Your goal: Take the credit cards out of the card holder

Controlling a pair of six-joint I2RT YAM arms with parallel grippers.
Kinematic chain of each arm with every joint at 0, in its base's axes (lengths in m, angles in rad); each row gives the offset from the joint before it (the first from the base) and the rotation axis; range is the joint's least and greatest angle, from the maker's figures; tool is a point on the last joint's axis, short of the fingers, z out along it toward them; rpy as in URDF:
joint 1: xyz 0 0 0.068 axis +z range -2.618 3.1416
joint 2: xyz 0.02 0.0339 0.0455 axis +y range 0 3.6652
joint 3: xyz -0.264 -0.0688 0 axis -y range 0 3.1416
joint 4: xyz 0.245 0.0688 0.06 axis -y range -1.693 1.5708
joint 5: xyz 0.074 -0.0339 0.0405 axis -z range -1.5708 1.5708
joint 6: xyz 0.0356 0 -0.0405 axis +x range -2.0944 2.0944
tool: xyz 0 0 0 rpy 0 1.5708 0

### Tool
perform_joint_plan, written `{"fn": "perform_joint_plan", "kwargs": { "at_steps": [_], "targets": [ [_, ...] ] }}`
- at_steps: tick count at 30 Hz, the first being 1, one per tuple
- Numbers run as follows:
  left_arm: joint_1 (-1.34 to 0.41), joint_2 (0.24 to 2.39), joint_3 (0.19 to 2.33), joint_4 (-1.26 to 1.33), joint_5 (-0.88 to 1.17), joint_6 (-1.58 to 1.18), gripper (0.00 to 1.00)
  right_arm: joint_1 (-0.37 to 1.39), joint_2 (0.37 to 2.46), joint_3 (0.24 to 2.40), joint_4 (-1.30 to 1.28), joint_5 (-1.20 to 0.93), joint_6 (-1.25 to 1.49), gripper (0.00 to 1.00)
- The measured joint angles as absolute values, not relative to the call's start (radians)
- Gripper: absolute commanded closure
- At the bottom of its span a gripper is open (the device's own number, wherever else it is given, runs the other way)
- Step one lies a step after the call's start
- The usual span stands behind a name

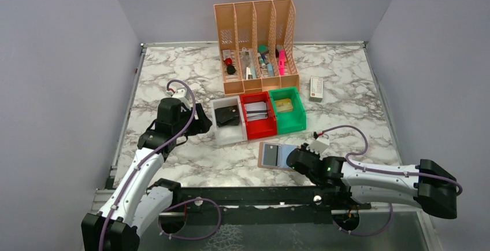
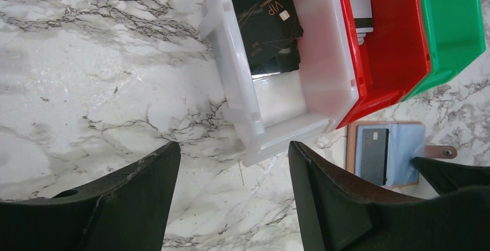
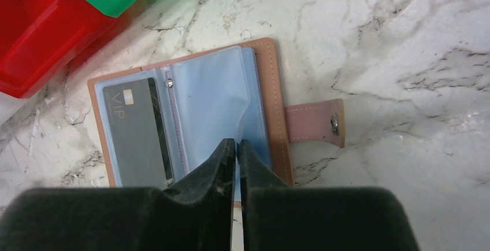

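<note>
Partly done: we find credit cards (image 2: 268,28) in the white bin (image 2: 323,48), one VIP card (image 3: 136,132) inside the open card holder (image 3: 271,89). Right gripper (image 3: 236,144) nearly closed at its sleeve; left gripper (image 2: 234,147) wide, empty.

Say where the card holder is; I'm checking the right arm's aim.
Top view, slightly right of centre: the card holder lies open just in front of the red bin, at the right arm's fingers.

The card holder (image 1: 276,156) lies open on the table (image 1: 173,72), one credit card (image 3: 136,129) in its left pocket; three bins (image 1: 261,130) stand just behind it, the rack (image 1: 254,14) farther.
</note>
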State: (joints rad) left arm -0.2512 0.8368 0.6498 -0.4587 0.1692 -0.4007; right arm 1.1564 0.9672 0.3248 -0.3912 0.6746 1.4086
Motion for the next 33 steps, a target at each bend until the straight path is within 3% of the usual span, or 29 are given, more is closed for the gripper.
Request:
{"fn": "perform_joint_plan", "kwargs": {
  "at_steps": [3,14,19,33],
  "targets": [
    [-0.251,0.843,0.650,-0.459,0.169,-0.401,0.28,1.156,0.953,0.355,-0.445,0.686,1.384,0.68],
    [-0.251,0.843,0.648,-0.458,0.168,-0.401,0.28,1.156,0.870,0.463,-0.509,0.697,1.215,0.63],
    [-0.251,0.843,0.648,-0.458,0.168,-0.401,0.28,1.156,0.871,0.480,-0.381,0.633,1.025,0.48],
    [-0.251,0.844,0.647,-0.459,0.167,-0.401,0.28,1.095,1.317,0.564,-0.168,0.424,0.820,0.42]
  ]
}}
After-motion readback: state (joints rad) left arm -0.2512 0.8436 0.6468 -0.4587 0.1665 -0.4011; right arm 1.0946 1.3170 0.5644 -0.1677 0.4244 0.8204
